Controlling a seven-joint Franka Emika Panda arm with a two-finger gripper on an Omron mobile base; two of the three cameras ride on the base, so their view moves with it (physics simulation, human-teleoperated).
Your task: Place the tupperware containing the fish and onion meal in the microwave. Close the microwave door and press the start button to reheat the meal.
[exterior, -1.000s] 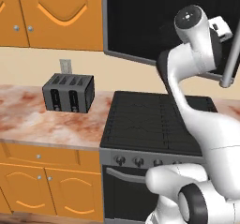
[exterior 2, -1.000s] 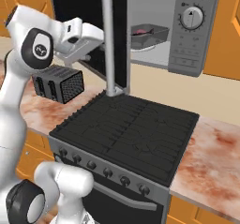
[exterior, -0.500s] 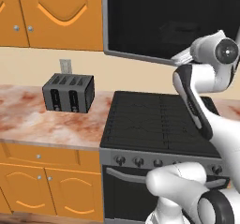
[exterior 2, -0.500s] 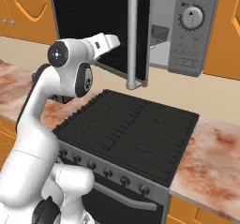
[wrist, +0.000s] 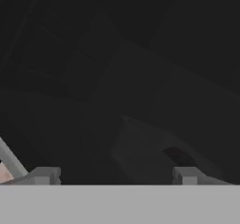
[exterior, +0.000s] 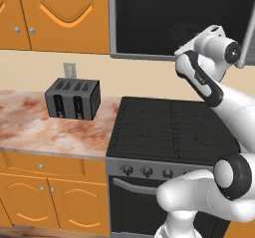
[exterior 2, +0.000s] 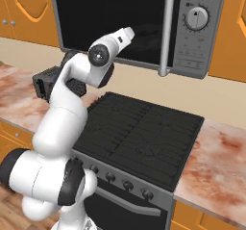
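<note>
The microwave (exterior 2: 192, 36) hangs above the stove, and its black glass microwave door (exterior 2: 105, 17) lies flat against the front. The long grey handle (exterior 2: 166, 31) stands upright beside the control panel. My gripper (exterior 2: 129, 31) is at the door glass, its open, empty fingers wide apart in the hand view (wrist: 115, 175). In the left base view the hand (exterior: 182, 49) also meets the door (exterior: 169, 20). Through the dark glass a dim grey tray shape, the tupperware (wrist: 140, 148), shows faintly with a dark round spot, the fish and onion meal (wrist: 176, 155), on it.
A black stove (exterior 2: 144, 133) sits directly below the microwave. A dark toaster (exterior: 73, 99) stands on the marble counter (exterior: 45, 132) to the left. More counter (exterior 2: 216, 161) lies right of the stove. Orange cabinets (exterior: 60, 13) flank the microwave.
The microwave door has swung from wide open to flat against the front, with the arm following it in. The tray, plain in the open cavity before, now shows only dimly through the glass.
</note>
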